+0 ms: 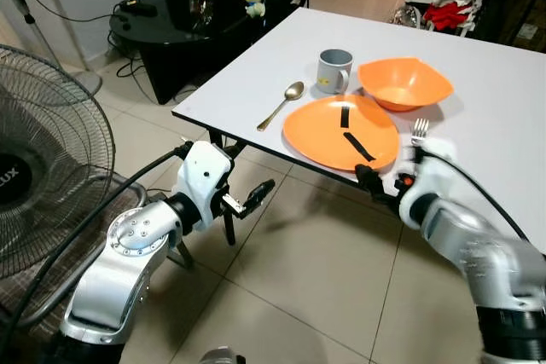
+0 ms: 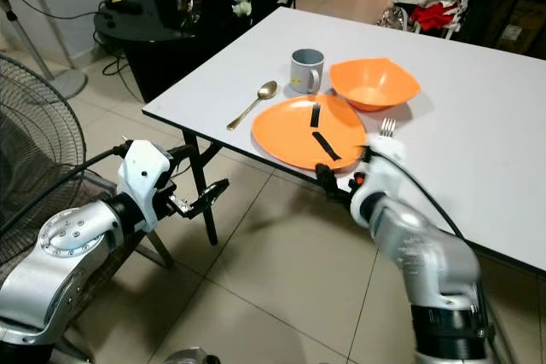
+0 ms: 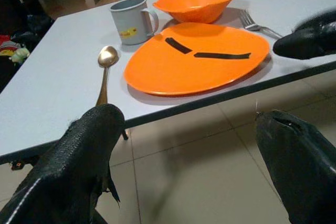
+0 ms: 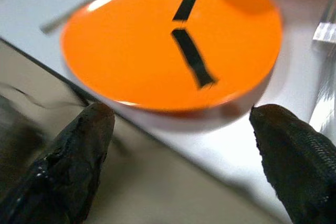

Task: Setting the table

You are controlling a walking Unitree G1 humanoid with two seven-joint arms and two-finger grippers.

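On the white table (image 1: 256, 57) an orange plate (image 1: 341, 131) with two black strips lies near the front edge. Left of it lies a spoon (image 1: 282, 104), and a fork (image 1: 419, 131) lies to its right. A grey mug (image 1: 333, 70) and an orange bowl (image 1: 403, 83) stand behind it. My left gripper (image 1: 247, 209) hangs open over the floor, in front of the table's corner, and holds nothing (image 3: 189, 129). My right gripper (image 1: 380, 183) is open at the table's front edge just before the plate, and is empty too (image 4: 181, 116).
A big standing fan (image 1: 43, 168) fills the left side, my gripper's cable running by my left arm. A black glass side table (image 1: 171, 19) with clutter stands beyond the table's left corner. A rack with red cloth (image 1: 448, 10) is at the back right. Tiled floor (image 1: 299, 279) lies below.
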